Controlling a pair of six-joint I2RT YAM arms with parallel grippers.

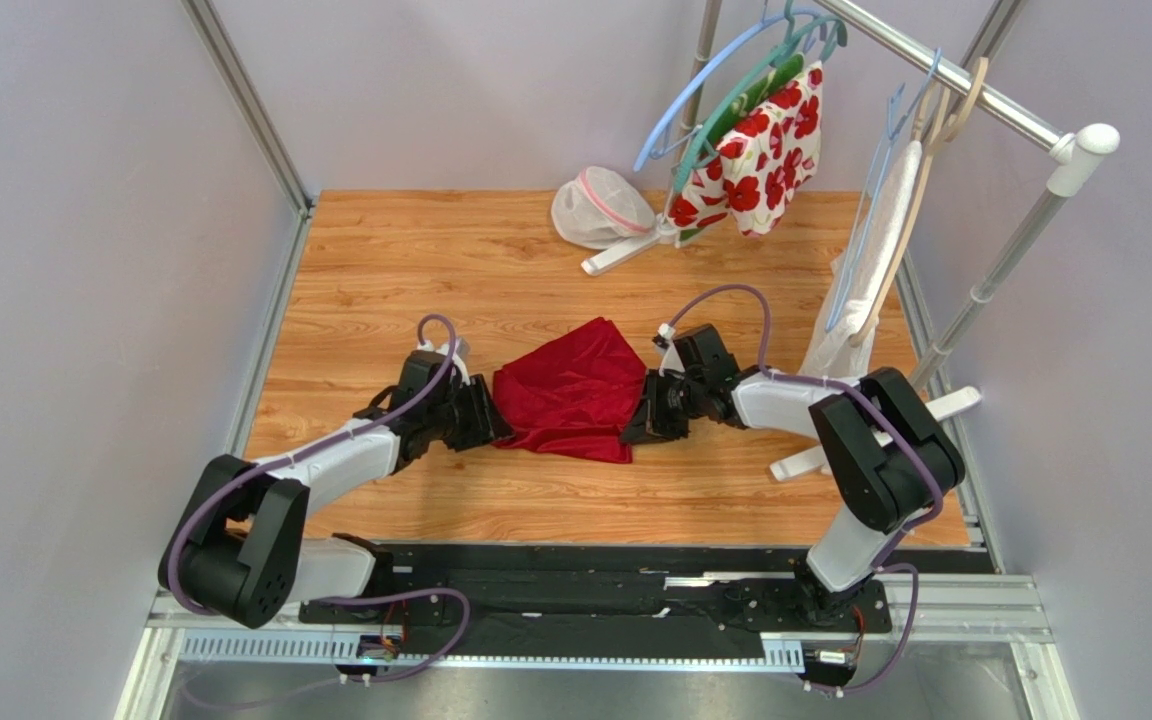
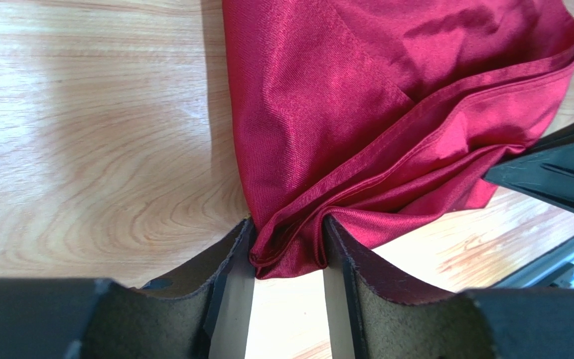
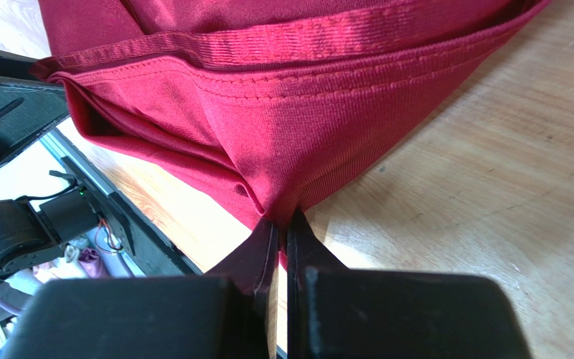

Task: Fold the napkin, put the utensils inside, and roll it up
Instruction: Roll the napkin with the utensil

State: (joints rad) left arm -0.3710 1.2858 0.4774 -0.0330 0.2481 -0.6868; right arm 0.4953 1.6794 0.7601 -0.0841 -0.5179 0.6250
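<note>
Nearest the bases, both hands are working low on the desk (image 1: 432, 270), one at each side of the napkin (image 1: 575, 387), which is lying bunched at mid-desk with its far part humped up rather than flat. The left hand (image 1: 486, 419), at the cloth's 8 o'clock edge, is closing on a wad of several gathered layers between its fingers (image 2: 226, 258). The right hand (image 1: 641, 419), at 4 o'clock, is pinching a thin hemmed fold with its fingers almost together. The main risk, I judge, is sitting in those unequal grips: the fabric is looking thin and slick, so a pull apart could be sliding the slim right pinch free, or dragging the bunched layers askew into a crooked fold. No utensil is showing in any view. Farther off, at the napkin's 2 o'clock, the white towel (image 1: 871, 263) is hanging close behind the right arm, so a wide lift could be snagging it.
</note>
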